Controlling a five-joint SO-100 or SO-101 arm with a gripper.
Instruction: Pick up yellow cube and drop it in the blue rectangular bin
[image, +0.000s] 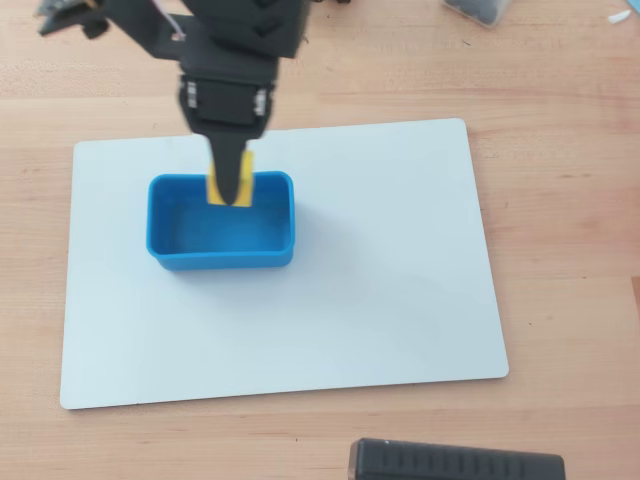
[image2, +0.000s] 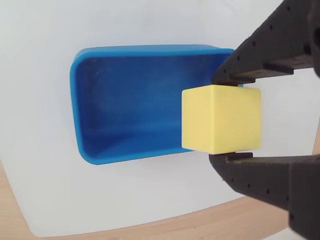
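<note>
The black claw (image2: 222, 119) is squeezing the yellow cube (image2: 221, 119) tight. In the wrist view one black finger (image2: 265, 55) presses on the top of the cube and the other finger (image2: 270, 182) presses on the bottom — the cube sits snug between them and touches nothing else.

Behind the cube is the blue rectangular bin (image2: 80, 130). It is open on top and I can see its dark blue floor. In that view the cube covers part of the bin's right end.

From the overhead view, the claw (image: 231, 185) points down over the far wall of the bin (image: 220, 262), near the middle of that long side. Only little bits of the yellow cube (image: 213, 192) peek out on each side of the black finger. The cube is up in the air, above the bin's edge — not down on the bin's floor.

The bin rests on a white board (image: 400, 260), toward the board's left half. The white board lies flat on the wooden bench (image: 570, 200).

At the bottom edge of the overhead view there is a dark box-like thing (image: 455, 463), well away from the bin. I cannot tell what it is.
</note>
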